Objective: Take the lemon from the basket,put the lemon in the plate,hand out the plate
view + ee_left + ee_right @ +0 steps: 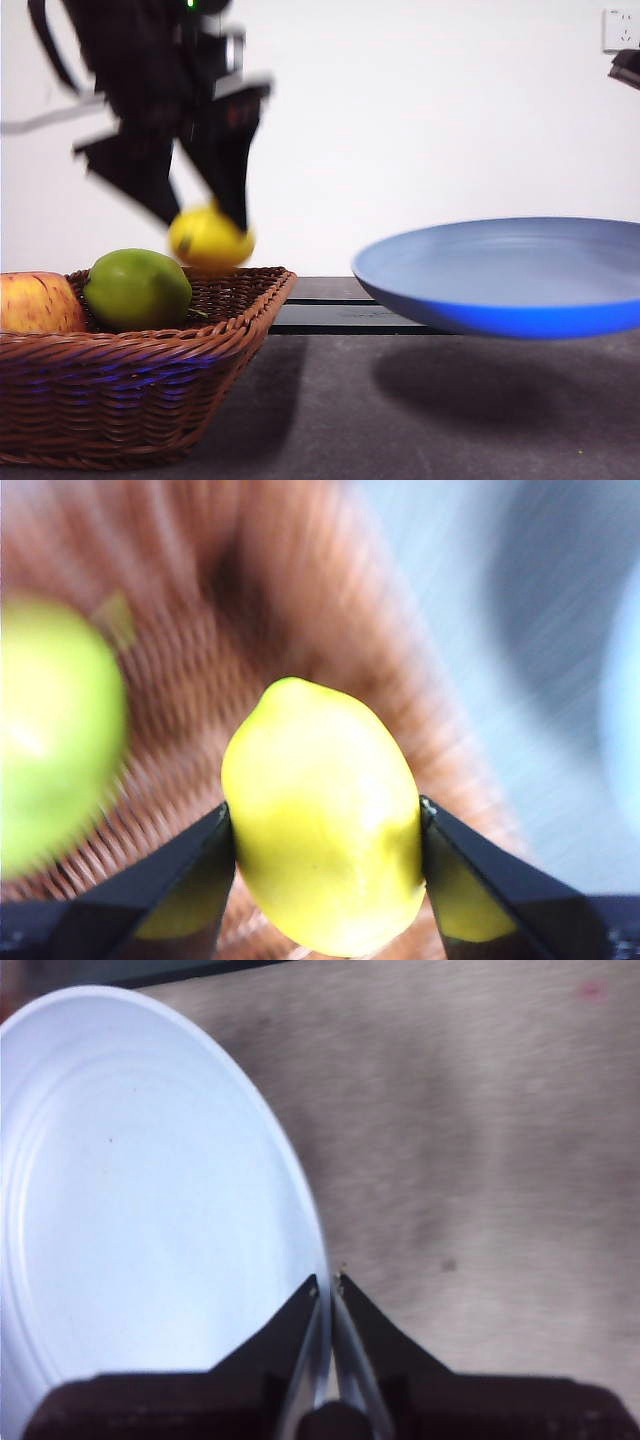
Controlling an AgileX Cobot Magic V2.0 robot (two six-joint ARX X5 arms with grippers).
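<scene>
Left hand (325, 825) pinches lemon (322, 815) (above basket (130, 400)) between both jaws.

Front cam low, about rim level with the basket (140, 350), looking straight across it. Left wrist cam tight above that same basket (250, 610), facing down. Right wrist cam close over the plate (140, 1210), shared with front (500, 290).

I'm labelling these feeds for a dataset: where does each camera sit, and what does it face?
Front: low at table height, facing basket, lifted plate; dark arm holding lemon.
Left wrist: on the arm, facing down; left hand clamps lemon.
Right wrist: on the arm, facing down; right hand pinches plate rim.
Shared: lemon, plate.
</scene>
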